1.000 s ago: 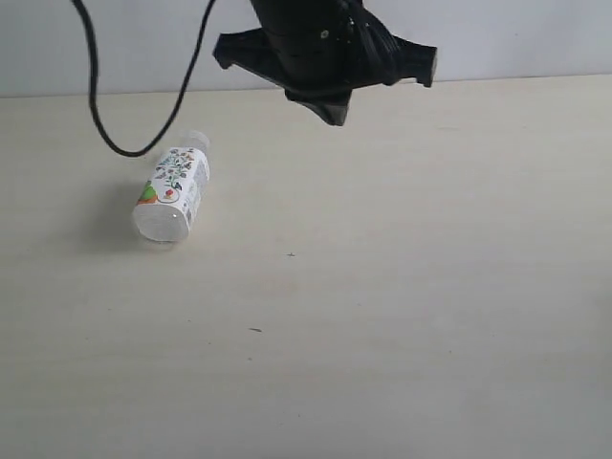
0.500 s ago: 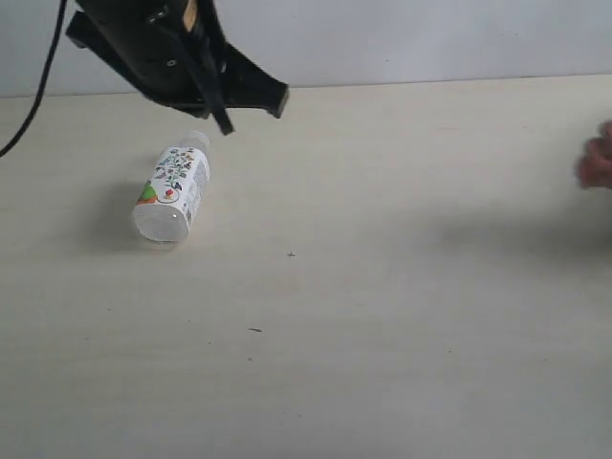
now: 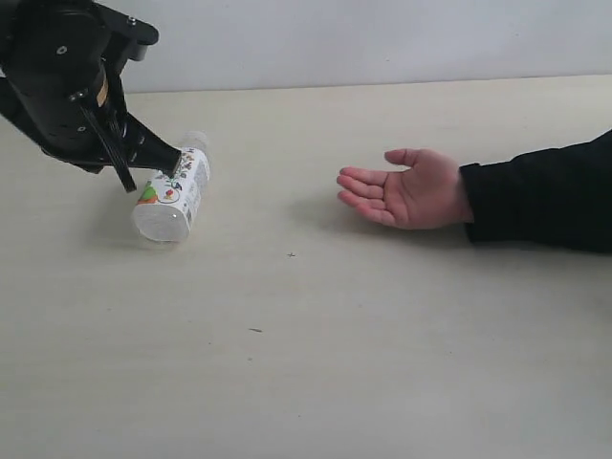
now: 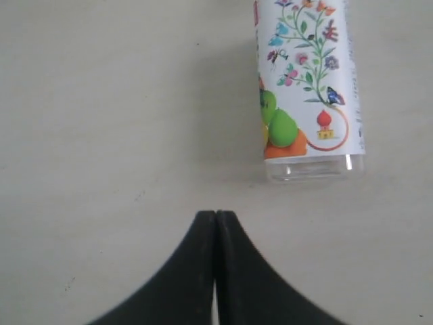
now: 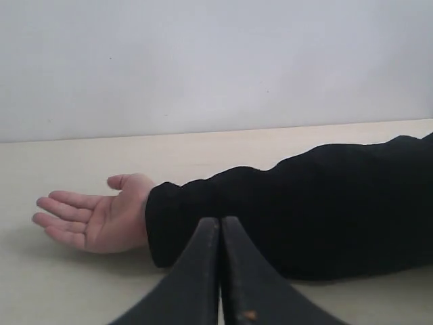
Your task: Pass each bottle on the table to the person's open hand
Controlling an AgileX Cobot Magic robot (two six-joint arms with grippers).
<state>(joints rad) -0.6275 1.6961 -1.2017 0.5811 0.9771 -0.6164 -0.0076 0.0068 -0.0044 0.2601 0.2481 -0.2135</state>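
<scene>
Floral bottle [image 3: 172,194] unmoved; left gripper [image 4: 215,217] now beside it; hand [image 3: 413,191] arrived.

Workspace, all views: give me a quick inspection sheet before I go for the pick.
Surface: pale beige table, flat.
Job's things: one floral bottle lying on its side; open hand palm up, resting on the table, apart from the bottle.
Clutter: tiny dark specks only.
Grippers: left tool shut, empty, short of the bottle's base; right tool shut, empty, aimed at the black sleeve.
Cables: nothing seen.
Surroundings: plain pale wall.
</scene>
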